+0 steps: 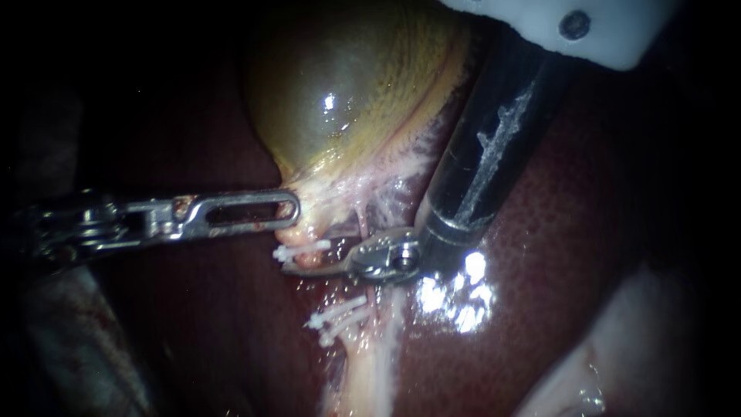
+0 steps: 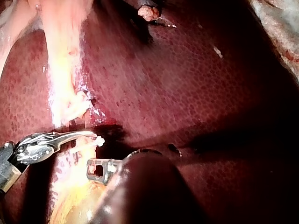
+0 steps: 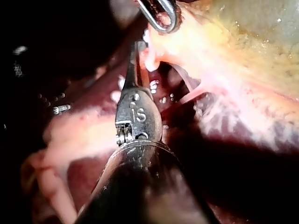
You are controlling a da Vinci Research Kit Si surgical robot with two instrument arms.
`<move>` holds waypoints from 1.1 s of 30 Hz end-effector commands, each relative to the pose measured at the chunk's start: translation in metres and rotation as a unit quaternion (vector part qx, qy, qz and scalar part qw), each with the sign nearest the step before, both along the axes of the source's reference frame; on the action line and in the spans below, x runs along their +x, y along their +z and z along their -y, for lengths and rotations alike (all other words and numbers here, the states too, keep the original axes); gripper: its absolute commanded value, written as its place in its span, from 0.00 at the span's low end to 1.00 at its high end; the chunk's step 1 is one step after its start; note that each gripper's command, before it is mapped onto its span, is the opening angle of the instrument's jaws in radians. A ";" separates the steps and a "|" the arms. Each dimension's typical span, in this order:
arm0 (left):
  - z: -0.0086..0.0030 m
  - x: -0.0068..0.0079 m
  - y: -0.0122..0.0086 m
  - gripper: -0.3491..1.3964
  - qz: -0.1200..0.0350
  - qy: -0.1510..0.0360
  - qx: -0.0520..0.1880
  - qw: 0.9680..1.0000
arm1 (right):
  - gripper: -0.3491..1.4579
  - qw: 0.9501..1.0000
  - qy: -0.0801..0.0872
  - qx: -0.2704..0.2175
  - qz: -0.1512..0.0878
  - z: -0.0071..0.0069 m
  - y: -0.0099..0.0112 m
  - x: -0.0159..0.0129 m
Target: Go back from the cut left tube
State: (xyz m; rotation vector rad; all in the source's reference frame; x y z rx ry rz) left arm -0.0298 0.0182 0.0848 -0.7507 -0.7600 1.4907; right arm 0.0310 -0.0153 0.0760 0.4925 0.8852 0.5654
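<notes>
Left instrument (image 1: 290, 209) reaches in level from the left, its slotted jaw flat and side-on, and the jaws are clamped on the pale neck of the gallbladder (image 1: 347, 100). The under jaw is tucked beneath the upper one in the endoscope view, and the shaft behind the wrist fades into the dark. Right instrument (image 1: 293, 269) comes down steeply from the upper right, its wrist bent sharply so the tip points across to the left. Its jaws lie together as one thin blade with nothing held between them. That blade sits right in the gap of the left tube (image 1: 309, 260), which is parted. The short stump hangs just under the upper clip (image 1: 301, 250) at the gallbladder's neck, and the other end sits below with the lower clips (image 1: 337, 313) across it. A thin second tube (image 1: 372, 297) runs just beside it, partly hidden behind the right instrument's wrist. Bright glare on the liver (image 1: 556, 255) washes out the surface next to that wrist. A white part (image 1: 556, 23) at the top of the right shaft is cut off by the frame. In the left wrist view the instrument's own dark shaft blocks most of its jaws. In the right wrist view the blade tip blurs against the pale tissue.
</notes>
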 end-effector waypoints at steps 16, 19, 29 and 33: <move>0.0000 0.0000 0.0000 0.00 0.000 0.000 0.000 1.000 | 0.46 1.000 0.003 0.016 -0.010 0.0025 0.0003 0.0006; 0.0000 0.0001 0.0000 0.00 0.000 0.000 0.000 1.000 | 0.64 1.000 0.003 0.016 -0.010 0.0027 0.0004 0.0007; 0.0000 0.0001 0.0000 0.00 0.000 0.001 0.000 1.000 | 0.77 1.000 0.002 0.013 -0.012 0.0036 0.0007 0.0006; 0.0000 0.0002 0.0000 0.00 0.001 0.001 0.000 1.000 | 0.78 1.000 0.001 0.013 -0.013 0.0038 0.0004 0.0003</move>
